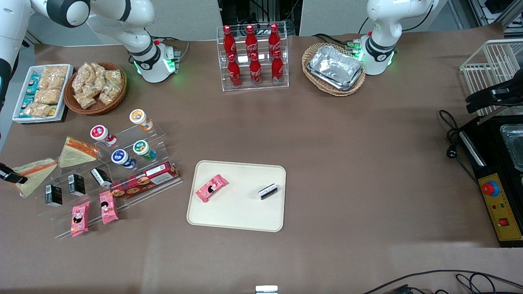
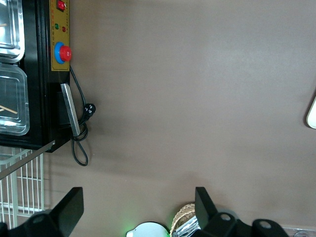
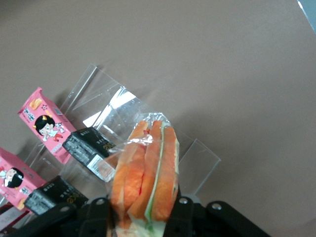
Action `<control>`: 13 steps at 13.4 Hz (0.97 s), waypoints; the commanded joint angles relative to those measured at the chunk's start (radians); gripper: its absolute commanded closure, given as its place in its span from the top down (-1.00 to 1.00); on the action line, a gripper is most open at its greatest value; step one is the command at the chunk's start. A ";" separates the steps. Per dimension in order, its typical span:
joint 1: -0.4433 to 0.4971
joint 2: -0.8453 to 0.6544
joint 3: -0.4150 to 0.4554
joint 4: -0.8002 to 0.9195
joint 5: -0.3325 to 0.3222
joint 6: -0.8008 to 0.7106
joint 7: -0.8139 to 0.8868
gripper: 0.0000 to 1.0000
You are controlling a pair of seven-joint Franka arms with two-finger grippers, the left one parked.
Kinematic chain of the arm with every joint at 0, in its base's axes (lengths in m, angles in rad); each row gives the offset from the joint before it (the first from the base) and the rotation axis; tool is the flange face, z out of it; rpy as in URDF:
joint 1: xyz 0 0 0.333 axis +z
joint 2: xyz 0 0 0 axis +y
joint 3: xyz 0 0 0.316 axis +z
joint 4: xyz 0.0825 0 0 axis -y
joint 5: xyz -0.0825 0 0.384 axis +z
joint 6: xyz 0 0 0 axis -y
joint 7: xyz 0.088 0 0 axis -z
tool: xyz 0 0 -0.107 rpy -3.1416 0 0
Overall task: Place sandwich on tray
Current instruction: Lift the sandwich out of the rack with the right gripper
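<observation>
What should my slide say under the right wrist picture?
Tool shut on the wrapped sandwich, still resting on the snack stand.

Coca-Cola script on the red bottles; print on snack packs and cup lids too small to read

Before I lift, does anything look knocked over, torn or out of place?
Nothing stands out. The claw is shut on the sandwich, its wrap looks whole, at the working arm's end of the table. The tray lies flat with a pink snack pack and a small black pack on it.
</observation>
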 commanded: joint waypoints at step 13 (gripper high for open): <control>0.074 -0.012 -0.054 0.297 -0.009 -0.455 0.279 -0.94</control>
